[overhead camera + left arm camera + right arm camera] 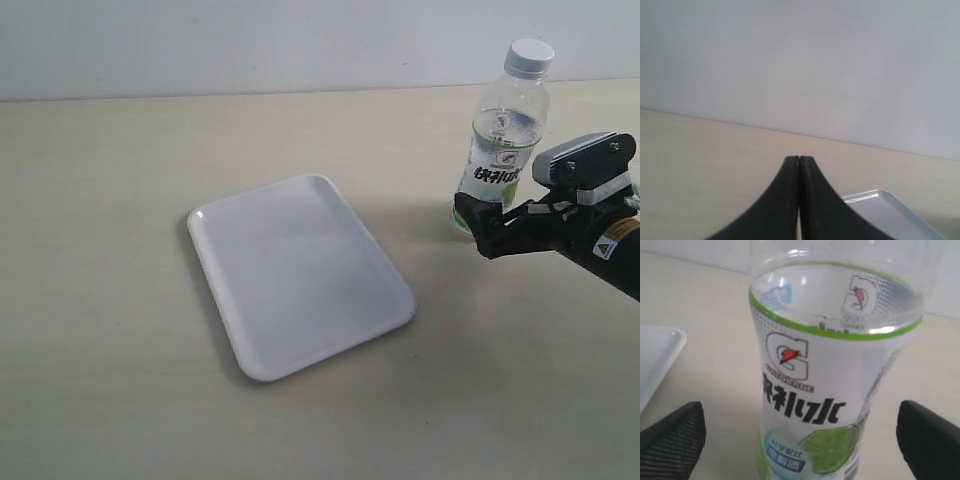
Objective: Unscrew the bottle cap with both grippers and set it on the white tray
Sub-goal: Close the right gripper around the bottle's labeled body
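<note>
Claw one: my right claw (800, 442) is spread wide, with one ribbed black finger (672, 440) on each side of the bottle. There's a gap on both sides, so it isn't pinching anything.
Claw two: my left claw (799, 160) is pressed together tip to tip, no gap between the tips. Can't spot it in the exterior view at all.
Bottle: the bottle (505, 135) stands upright on the surface, right between my right claw's fingers, which sit around its middle. It's clear plastic with a white-and-green label, dark Chinese lettering and a lime slice printed on it.
Cap: the bottle cap (529, 57) is white and sits on the bottle's neck, so not on the tray.
Tray: the white tray (300, 270) lies flat on the surface, off to the left of the bottle in the exterior view and apart from it. A corner of it shows in both wrist views, and in the left one it's just beyond my closed tips.
Surface: pale beige surface (100, 320) with a faint grain, carrying both bottle and tray.
Background: plain white wall (250, 40) behind the surface's far edge.
</note>
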`<state>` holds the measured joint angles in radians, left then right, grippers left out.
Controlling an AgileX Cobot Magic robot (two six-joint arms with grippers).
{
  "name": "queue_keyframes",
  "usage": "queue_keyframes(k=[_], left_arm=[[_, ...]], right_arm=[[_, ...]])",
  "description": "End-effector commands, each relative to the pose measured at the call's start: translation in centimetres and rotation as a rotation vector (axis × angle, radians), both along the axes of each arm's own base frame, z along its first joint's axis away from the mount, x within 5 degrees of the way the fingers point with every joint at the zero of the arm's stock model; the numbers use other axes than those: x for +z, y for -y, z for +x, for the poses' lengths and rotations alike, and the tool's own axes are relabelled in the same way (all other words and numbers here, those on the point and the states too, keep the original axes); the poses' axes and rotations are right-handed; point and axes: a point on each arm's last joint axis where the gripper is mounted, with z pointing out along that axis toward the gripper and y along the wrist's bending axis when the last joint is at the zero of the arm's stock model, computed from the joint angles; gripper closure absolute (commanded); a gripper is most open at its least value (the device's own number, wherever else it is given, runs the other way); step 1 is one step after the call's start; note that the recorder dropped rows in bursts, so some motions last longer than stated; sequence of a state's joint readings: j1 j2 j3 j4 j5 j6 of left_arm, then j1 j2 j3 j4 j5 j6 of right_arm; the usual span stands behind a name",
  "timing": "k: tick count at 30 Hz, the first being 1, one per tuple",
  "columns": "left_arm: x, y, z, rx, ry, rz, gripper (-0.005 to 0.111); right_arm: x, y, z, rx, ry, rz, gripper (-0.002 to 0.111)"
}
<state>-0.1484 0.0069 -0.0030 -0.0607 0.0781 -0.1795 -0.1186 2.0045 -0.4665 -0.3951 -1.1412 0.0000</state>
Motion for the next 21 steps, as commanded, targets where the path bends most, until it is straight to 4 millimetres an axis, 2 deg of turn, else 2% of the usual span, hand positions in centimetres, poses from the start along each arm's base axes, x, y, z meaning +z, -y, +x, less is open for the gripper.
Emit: queue_keyframes(k=[1,10,21], left_arm=[[0.0,0.0,0.0,-0.005,0.008,-0.014,0.107],[0.0,0.0,0.0,-0.005,0.008,-0.014,0.107],[0.0,0.0,0.0,-0.005,0.008,-0.014,0.107]], right_arm=[[0.0,0.2,0.9,-0.004,0.025,0.002,0.010],[0.4,0.4,2.5,-0.005,0.042,-0.018,0.010],[-0.2,0.4,2.8,-0.004,0.041,-0.011,0.010]])
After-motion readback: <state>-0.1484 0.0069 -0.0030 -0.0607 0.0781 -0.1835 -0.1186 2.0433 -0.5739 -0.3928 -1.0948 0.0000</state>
